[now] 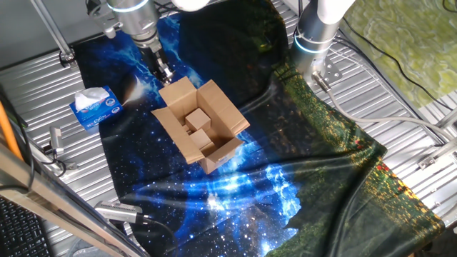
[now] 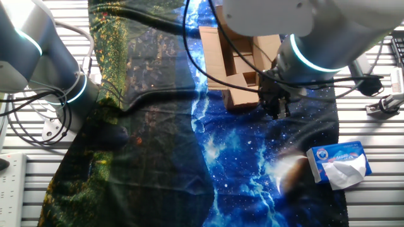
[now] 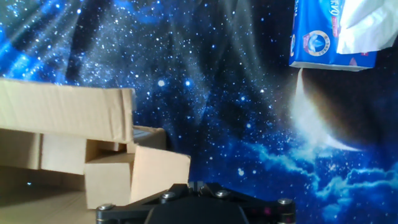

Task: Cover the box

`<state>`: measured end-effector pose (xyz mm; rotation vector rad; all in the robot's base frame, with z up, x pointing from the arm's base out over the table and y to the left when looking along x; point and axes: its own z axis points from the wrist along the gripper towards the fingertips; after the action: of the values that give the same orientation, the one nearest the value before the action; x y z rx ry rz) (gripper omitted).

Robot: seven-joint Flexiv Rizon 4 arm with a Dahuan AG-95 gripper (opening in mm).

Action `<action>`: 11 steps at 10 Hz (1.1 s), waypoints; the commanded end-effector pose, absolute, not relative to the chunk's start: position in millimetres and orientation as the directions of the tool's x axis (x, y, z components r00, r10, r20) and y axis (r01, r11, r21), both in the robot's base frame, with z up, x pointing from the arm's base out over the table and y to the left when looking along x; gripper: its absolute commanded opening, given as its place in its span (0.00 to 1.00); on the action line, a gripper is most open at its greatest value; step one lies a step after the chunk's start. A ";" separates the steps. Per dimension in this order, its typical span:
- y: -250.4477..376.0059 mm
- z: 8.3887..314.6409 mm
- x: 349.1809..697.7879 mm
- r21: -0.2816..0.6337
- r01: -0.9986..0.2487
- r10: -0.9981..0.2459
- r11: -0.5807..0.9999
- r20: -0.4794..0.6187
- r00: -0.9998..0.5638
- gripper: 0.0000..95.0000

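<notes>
The dark two-finger gripper (image 1: 165, 71) hangs just beside the upper-left flap of the small brown corrugated cardboard box (image 1: 202, 125); its fingers are pressed together. The box sits near the middle of the starry blue galaxy-print cloth (image 1: 214, 189), all four top flaps standing open, with smaller cardboard blocks inside. One flap rises at the left of the hand view. A blue-and-white tissue box (image 1: 95, 108) lies well apart to the side, on the cloth's edge. A second grey robot arm base (image 1: 314, 36) stands beyond the cloth.
</notes>
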<state>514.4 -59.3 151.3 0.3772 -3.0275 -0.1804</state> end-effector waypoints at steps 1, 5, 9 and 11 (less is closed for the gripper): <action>-57.4 152.0 513.9 0.155 -0.203 -0.217 0.967 0.075 -0.973 0.00; -54.6 158.4 514.0 0.194 -0.156 -0.177 0.969 0.099 -0.979 0.00; -50.7 163.2 514.5 0.253 -0.081 -0.115 0.964 0.125 -0.985 0.00; -48.1 166.0 514.9 0.276 -0.044 -0.086 0.960 0.141 -0.986 0.00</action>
<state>515.0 -49.0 165.4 0.1105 -2.9630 -0.4032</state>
